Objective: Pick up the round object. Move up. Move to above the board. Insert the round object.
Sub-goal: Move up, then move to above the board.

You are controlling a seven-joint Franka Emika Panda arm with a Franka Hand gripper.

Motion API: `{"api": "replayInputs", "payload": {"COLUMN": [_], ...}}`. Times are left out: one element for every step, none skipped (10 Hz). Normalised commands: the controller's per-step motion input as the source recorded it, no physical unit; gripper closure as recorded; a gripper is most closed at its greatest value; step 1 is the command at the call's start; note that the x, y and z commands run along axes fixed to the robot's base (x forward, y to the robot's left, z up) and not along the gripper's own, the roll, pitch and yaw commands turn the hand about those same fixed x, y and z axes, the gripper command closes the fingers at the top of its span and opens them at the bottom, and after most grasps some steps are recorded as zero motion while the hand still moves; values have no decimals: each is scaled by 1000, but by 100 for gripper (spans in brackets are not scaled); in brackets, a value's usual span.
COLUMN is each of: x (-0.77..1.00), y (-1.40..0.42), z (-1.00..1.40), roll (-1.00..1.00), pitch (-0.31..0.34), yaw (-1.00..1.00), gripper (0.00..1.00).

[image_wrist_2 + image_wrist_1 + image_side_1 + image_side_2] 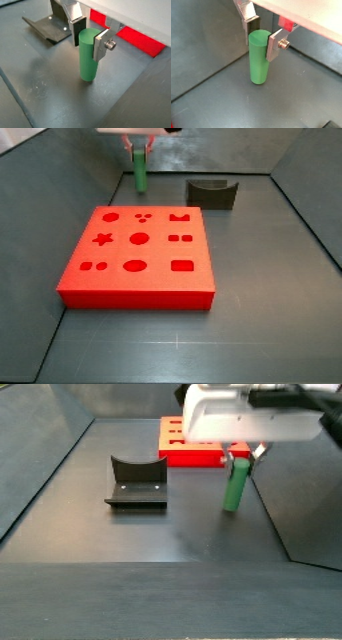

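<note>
The green peg point(87, 56) is seen standing upright on the floor, well apart from the red board point(138, 256), with the gripper point(89, 36) closed on its top, so only the grasp is judged done, while lifting, carrying and inserting remain

Gripper point(262, 36) upright — fingers point(275, 44) closed in

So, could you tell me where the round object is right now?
The round object stands upright on the floor between the gripper fingers, beyond the board, apart from the fixture.
</note>
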Motion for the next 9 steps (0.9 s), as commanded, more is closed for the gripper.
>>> {"api": "replayInputs", "payload": {"x": [-21, -16, -11, -573, -579, -570, -545, -477, -403], "y": [-18, -13, -11, -204, -205, -186, -159, -136, -117], "z": [583, 424, 255, 1000, 1000, 1000, 1000, 1000, 1000], "roll": [-8, -11, -13, -113, -111, -109, -116, -128, -135], "pitch": [25, 30, 34, -182, -192, -188, -144, -81, -49], "yaw": [3, 4, 3, -53, -52, -40, -27, -25, -26], "gripper": [100, 100, 100, 100, 100, 100, 100, 100, 100]}}
